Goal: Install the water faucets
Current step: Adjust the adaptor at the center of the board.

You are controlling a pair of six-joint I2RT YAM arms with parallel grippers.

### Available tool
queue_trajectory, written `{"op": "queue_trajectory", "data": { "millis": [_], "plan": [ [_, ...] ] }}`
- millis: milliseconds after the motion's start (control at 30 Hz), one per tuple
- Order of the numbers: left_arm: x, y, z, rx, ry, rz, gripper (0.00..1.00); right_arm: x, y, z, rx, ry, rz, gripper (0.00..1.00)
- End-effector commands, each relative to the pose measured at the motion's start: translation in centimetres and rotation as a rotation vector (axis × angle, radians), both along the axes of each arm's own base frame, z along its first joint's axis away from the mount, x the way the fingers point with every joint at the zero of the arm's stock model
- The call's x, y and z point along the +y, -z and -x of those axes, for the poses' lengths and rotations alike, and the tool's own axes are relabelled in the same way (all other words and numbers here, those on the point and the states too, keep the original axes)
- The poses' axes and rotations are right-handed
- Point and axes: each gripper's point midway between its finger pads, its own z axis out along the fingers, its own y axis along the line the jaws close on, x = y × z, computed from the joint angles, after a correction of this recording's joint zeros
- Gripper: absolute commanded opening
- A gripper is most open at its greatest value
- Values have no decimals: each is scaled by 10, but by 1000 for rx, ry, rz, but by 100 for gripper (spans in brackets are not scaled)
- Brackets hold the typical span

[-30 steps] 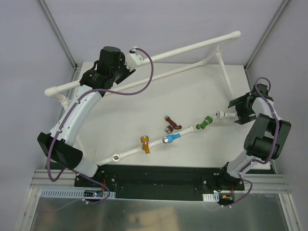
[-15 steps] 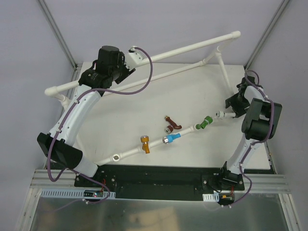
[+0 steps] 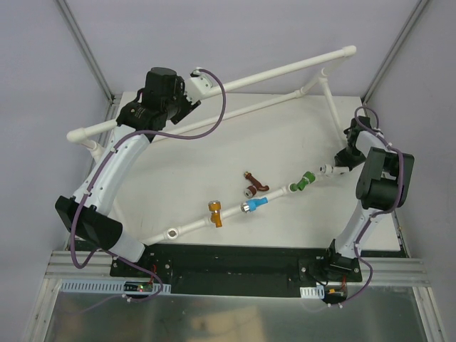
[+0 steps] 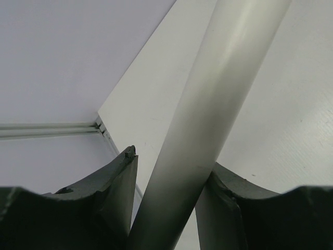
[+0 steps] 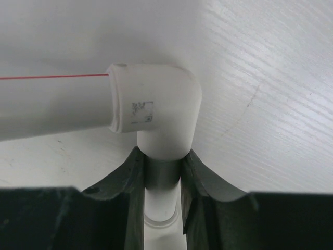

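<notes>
The left fingers (image 4: 117, 192) are clamped on the top pipe (image 4: 208, 114) of the white frame, one finger on each side of it, at the far left of the counter (image 3: 214, 157). From above, this pipe runs slanting from the left edge up to the far right corner.

The right fingers (image 5: 132, 192) are clenched on a short stub (image 5: 162, 174) just under a white elbow (image 5: 156, 112). The stub sits tight between them, at the right end of the low pipe (image 3: 192, 226) that lies slantwise across the middle of the counter.

Three faucets sit on that low pipe:
- The green faucet (image 3: 306, 178) is nearest the right fingers.
- The blue faucet (image 3: 255, 204) is near the middle, with its silver end pointing left.
- The orange faucet (image 3: 215, 212) is further left, hanging towards the near edge.

The brown faucet (image 3: 253, 185) lies loose on the counter just beyond the pipe, close to the blue one, and neither set of fingers touches it. To the left of the orange faucet, the pipe carries a bare fitting with an open hole.
</notes>
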Motion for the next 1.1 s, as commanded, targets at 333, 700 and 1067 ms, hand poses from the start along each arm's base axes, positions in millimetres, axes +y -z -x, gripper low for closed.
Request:
{"op": "queue_trajectory", "data": {
  "millis": [333, 700, 1067],
  "plan": [
    [-13, -72, 12, -139, -84, 410, 0, 23, -192, -28, -800, -32, 10, 0],
    [-1, -137, 53, -316, -69, 592, 0, 42, -402, 16, -1257, -153, 115, 0],
    [-3, -168, 94, -359, -14, 779, 0, 86, -574, 82, -1638, -308, 66, 0]
  ]
}}
